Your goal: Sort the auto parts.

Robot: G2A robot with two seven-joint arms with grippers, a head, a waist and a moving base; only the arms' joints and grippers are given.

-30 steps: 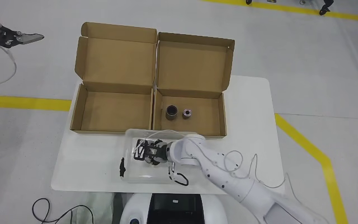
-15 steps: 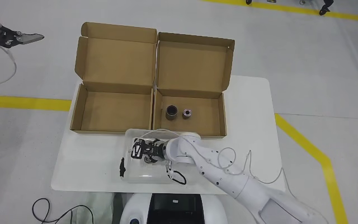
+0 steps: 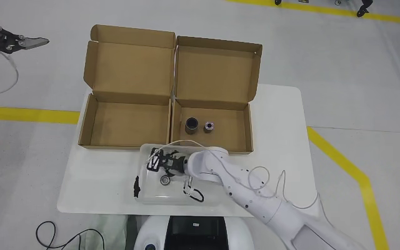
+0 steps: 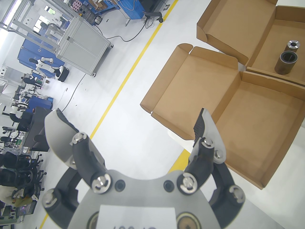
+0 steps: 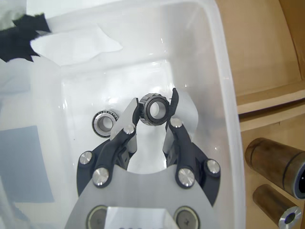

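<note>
One bearing [image 5: 154,112] is pinched in the right hand [image 5: 155,106] near the bin wall [image 5: 221,72]; left hand [image 4: 129,117] spread.

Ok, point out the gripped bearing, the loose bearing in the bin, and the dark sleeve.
held bearing [image 5: 153,121], right wrist view, outer ring.
loose bearing [image 5: 106,113], right wrist view, outer ring.
dark sleeve [image 5: 269,160], right wrist view, side wall.

- Bearing [image 5: 154,111]: flanks covered by the pads of the right hand [image 5: 155,96] clamped on it.
- Second bearing [image 5: 104,123]: just beside that hand, one edge behind a finger.
- Large sleeve [image 5: 271,163], small sleeve [image 5: 271,202]: in the box [image 5: 262,48] beside the wrist, past the bin [image 5: 222,67] wall. Both are cut by the frame edge.
- Black scrap [image 5: 20,40]: beyond the fingertips at the bin rim, cut off; kind unclear.
- Left hand [image 4: 129,113], fingers spread: base cut off.
</note>
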